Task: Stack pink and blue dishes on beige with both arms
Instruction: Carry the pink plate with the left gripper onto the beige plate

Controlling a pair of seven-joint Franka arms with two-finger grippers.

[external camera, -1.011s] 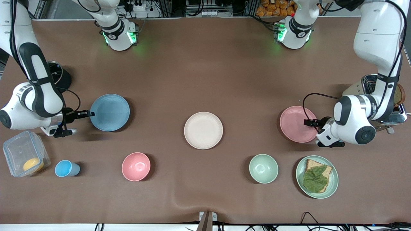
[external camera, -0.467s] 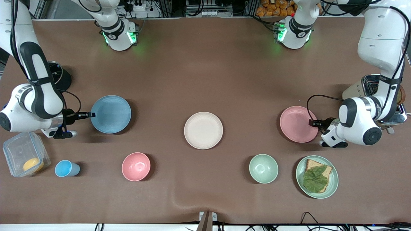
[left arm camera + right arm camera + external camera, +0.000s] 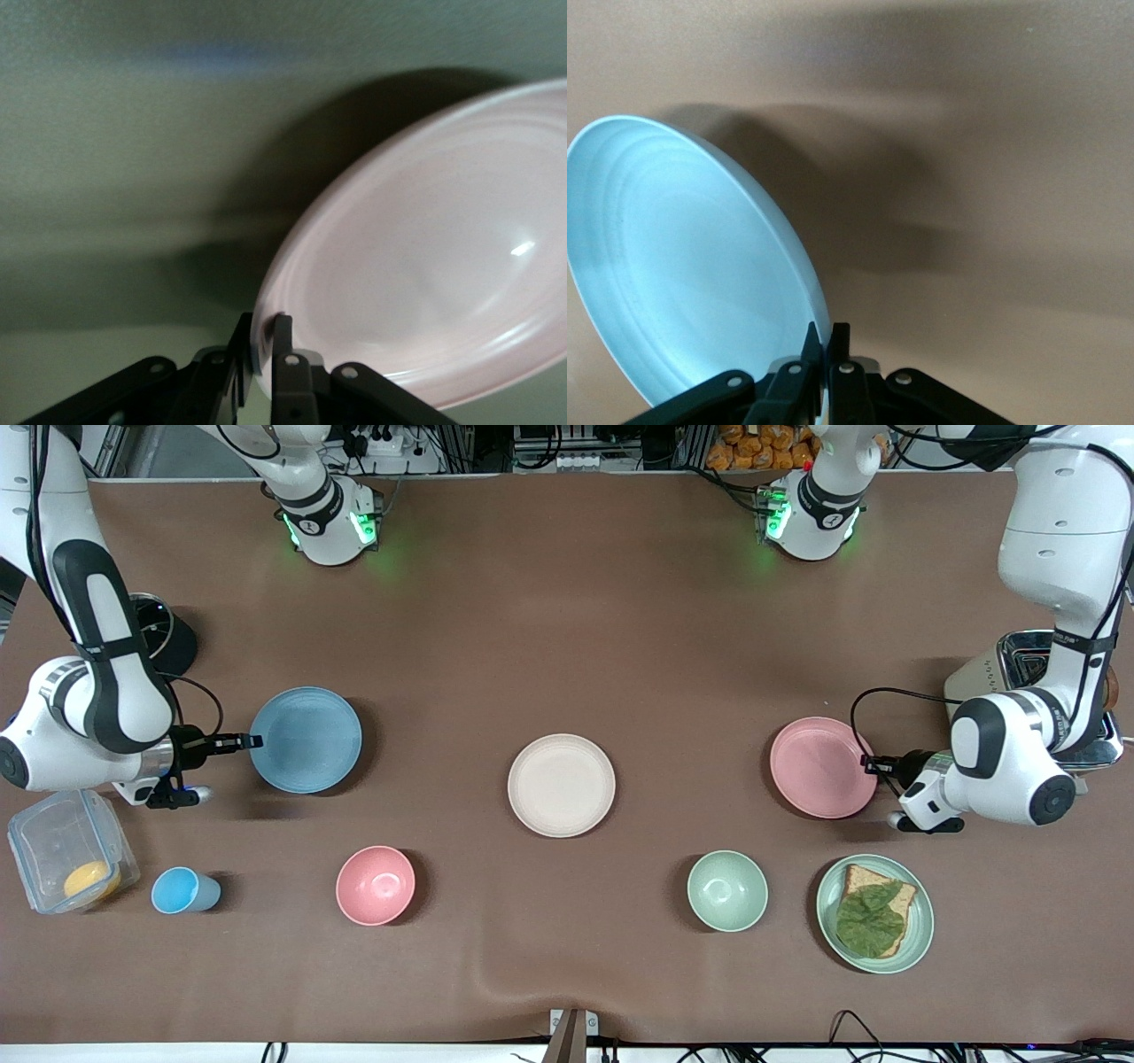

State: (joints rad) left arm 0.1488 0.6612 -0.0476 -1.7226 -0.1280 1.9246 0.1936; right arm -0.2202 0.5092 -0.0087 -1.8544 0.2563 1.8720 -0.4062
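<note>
The light blue plate [image 3: 306,739] lies toward the right arm's end of the table. My right gripper [image 3: 252,740] is shut on its rim. In the right wrist view the blue plate [image 3: 691,266] tilts over a broad shadow, with my right gripper [image 3: 826,341] pinching its edge. The pale pink plate [image 3: 822,767] lies toward the left arm's end. My left gripper [image 3: 873,763] is shut on its rim, as the left wrist view shows: gripper [image 3: 263,341], pink plate [image 3: 416,274]. The beige plate [image 3: 561,785] sits bare at mid-table between them.
Nearer the front camera stand a blue cup [image 3: 183,890], a pink bowl [image 3: 376,885], a green bowl [image 3: 727,890] and a green plate [image 3: 926,921] with bread and a leaf. A clear box [image 3: 69,859] and a toaster [image 3: 1028,664] sit at the table's ends.
My left gripper has shut on the pink plate's rim while the left arm drew back toward its end of the table. The blue plate has shifted only slightly in the right gripper.
</note>
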